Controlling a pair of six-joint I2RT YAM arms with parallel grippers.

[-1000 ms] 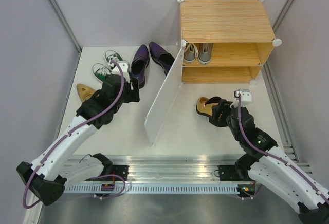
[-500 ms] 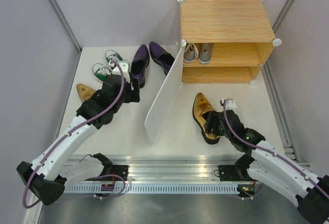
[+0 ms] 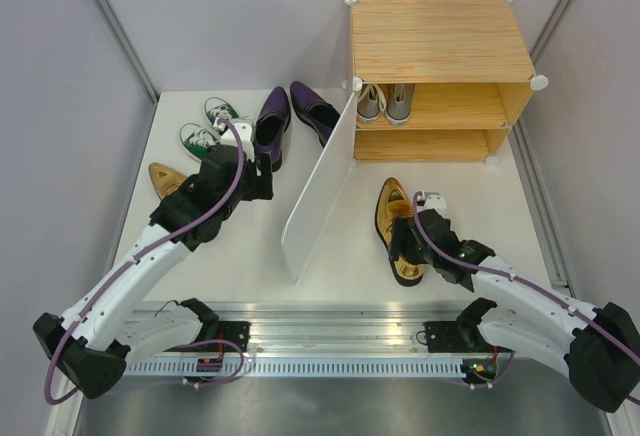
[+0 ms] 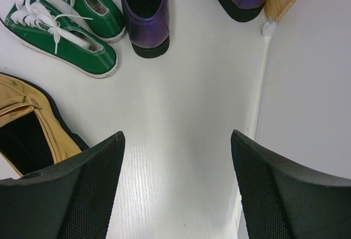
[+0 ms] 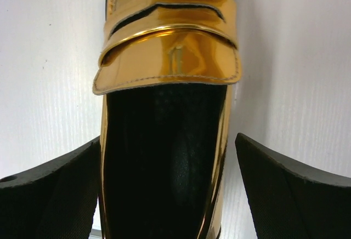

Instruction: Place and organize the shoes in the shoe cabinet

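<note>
One shiny gold shoe (image 3: 391, 218) lies flat on the white table before the shoe cabinet (image 3: 440, 51), toe toward it. My right gripper (image 3: 408, 248) is open and straddles its heel end (image 5: 164, 157); the right finger (image 5: 290, 195) stands clear of the shoe. The other gold shoe (image 3: 163, 178) lies far left beside my left gripper (image 3: 245, 171), which is open (image 4: 175, 137) over bare table. Green sneakers (image 3: 205, 126) and two purple shoes (image 3: 272, 124) lie beyond it. Grey sneakers (image 3: 385, 102) stand on the cabinet's upper shelf.
The cabinet's white door panel (image 3: 322, 181) hangs open and slants across the table between the two arms; it fills the right side of the left wrist view (image 4: 307, 85). The lower shelf (image 3: 430, 144) holds nothing I can see.
My right gripper lowered the gold shoe from being held tilted above the table to lying flat, pointing at the cabinet, drew it nearer, and opened its jaws off it. The left arm has not moved.
</note>
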